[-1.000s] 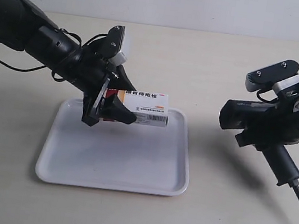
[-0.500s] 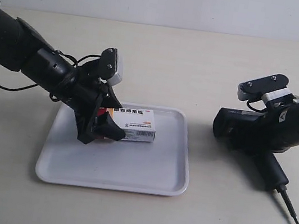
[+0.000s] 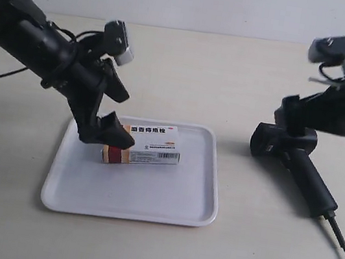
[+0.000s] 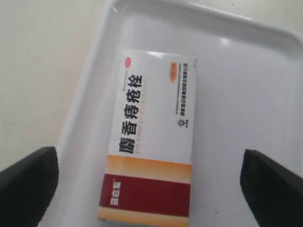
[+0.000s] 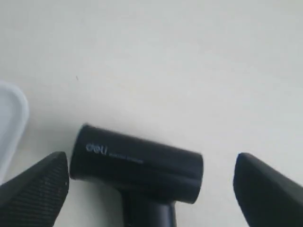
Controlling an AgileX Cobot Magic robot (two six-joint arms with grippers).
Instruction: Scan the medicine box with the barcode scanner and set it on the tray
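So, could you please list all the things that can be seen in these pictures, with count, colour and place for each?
Small rectangular white cardboard medicine box with a dark red and orange band: one, lying flat inside the tray, toward its far middle part in the exterior view.
Large flat white plastic tray with rounded corners: one, on the table.
Matte black pistol-shaped barcode scanner with a black cable: one, lying on the table beside the tray.
Beige table: one, under everything.
Left gripper: one, black, open, above the box, not touching it.
Right gripper: one, black, open, above the scanner's head.
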